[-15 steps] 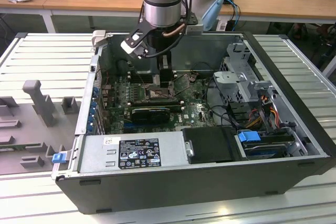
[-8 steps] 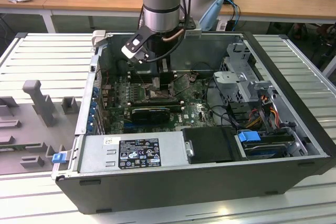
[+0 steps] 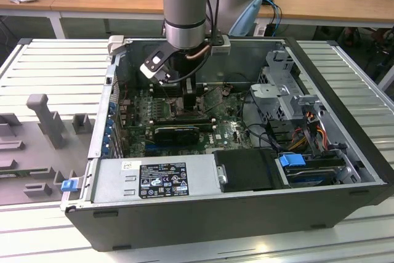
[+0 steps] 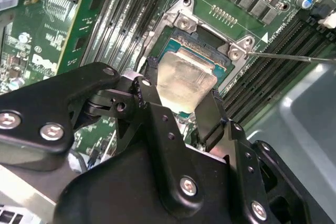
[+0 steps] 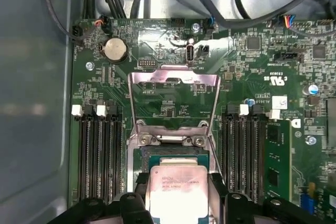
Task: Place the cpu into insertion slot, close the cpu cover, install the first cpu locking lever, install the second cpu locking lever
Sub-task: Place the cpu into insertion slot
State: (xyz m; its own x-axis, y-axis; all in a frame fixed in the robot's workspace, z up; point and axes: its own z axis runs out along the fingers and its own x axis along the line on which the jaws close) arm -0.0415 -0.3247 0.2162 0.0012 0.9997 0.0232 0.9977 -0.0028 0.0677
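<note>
The pincer (image 4: 185,90) is set wide around the cpu (image 5: 176,188), gripping two opposite edges, with the chip just over the insertion slot (image 5: 173,153) (seated or a shade above, I cannot tell). So the placing step is in hand, and I judge it calls for setting the chip square and flat within the rim. Beyond, the cpu cover (image 5: 173,76) stands swung up, open.

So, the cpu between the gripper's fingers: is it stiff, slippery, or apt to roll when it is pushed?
Probably stiff: the cpu looks like a flat metal-faced plate and shows no bend while held by the gripper. Its smooth, shiny face may be somewhat slippery. Being flat and square, it should slide rather than roll.
</note>
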